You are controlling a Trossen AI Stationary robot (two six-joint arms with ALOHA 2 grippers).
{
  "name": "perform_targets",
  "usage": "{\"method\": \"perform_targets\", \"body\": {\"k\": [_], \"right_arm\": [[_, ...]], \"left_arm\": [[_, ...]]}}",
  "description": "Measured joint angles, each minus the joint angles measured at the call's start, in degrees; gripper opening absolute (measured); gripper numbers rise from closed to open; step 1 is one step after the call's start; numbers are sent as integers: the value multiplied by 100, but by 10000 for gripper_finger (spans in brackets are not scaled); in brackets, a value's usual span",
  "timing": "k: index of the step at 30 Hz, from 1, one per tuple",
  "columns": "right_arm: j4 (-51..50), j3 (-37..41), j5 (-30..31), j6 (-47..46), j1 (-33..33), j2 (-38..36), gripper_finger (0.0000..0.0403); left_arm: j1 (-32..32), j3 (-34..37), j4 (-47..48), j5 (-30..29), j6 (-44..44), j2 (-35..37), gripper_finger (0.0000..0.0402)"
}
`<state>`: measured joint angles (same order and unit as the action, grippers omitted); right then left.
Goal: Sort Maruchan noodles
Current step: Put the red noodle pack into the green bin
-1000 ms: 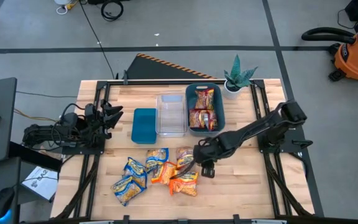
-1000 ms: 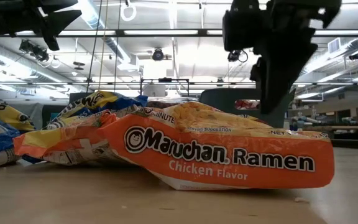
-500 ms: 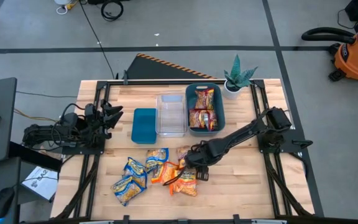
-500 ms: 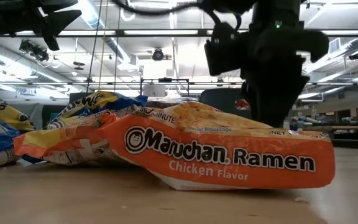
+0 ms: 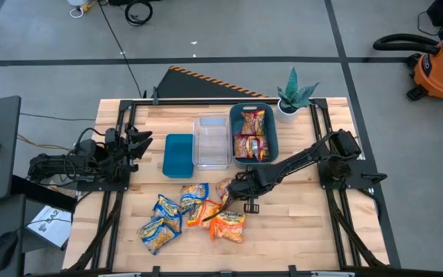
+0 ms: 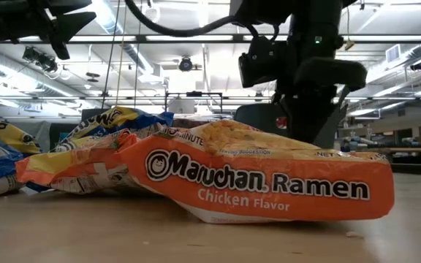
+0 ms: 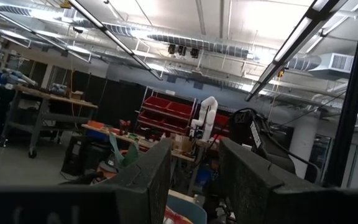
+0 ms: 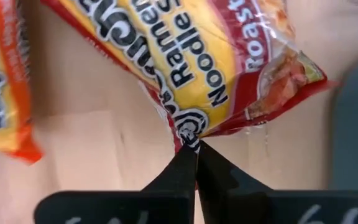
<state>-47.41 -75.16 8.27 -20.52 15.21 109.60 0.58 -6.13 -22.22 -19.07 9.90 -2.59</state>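
Note:
Loose Maruchan noodles lie near the table's front: blue-and-yellow packets [image 5: 166,209], orange packets [image 5: 228,225] [image 6: 269,183], and one dark red packet [image 5: 225,188] [image 8: 216,56] at the group's far right. My right gripper [image 5: 237,197] [image 8: 192,144] is shut on that red packet's edge. Two more dark red packets lie in the teal bin [image 5: 274,135]. My left gripper [image 5: 141,141] [image 7: 194,180] waits open at the table's left edge, holding nothing. My right gripper pinches the dark red packet's crimped edge seam [image 8: 187,129] between its two fingertips, only at their free ends. The fingers come down from above, slanting in from the table's right. The packet lies flat on the wood [image 8: 104,143].
A clear bin [image 5: 211,141] stands left of the teal bin, and a teal lid [image 5: 178,155] lies left of that. A potted plant [image 5: 294,96] stands at the far right corner. Bare wood shows on the near right [image 5: 298,223].
My right gripper has moved a little toward the far edge, and has come down behind the orange packet onto the dark red packet's edge. The packets have stayed where they were.

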Motion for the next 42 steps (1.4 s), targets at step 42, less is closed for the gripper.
{"method": "perform_targets", "body": {"k": [42], "right_arm": [[-724,-642,1971,2528,-2247,-1817,8]], "left_arm": [[0,0,114,0,130,-2,142]]}}
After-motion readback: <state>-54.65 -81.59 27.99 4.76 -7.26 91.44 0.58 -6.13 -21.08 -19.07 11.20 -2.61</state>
